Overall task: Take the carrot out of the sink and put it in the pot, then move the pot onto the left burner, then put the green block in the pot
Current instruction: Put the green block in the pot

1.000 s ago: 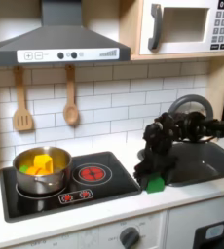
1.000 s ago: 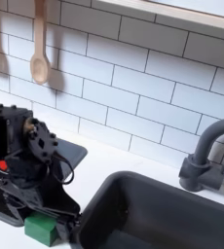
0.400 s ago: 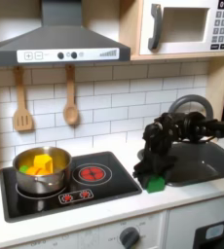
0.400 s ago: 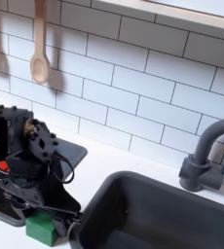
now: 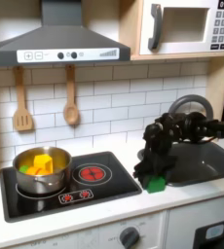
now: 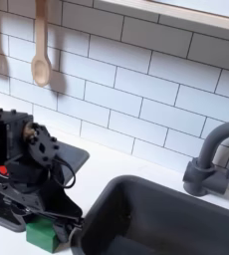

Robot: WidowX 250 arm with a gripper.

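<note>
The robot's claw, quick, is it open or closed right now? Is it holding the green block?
Gripper: down at the green block on the counter; its jaws are partly open and closing, but whether they grip it yet cannot be told.

a wooden spatula and a wooden spoon hang on the white tiled wall (image 5: 124, 92) under a grey range hood (image 5: 60, 41), a microwave (image 5: 190, 26) sits above in the first exterior view, and knobs (image 5: 130, 235) line the cabinet front.
</note>
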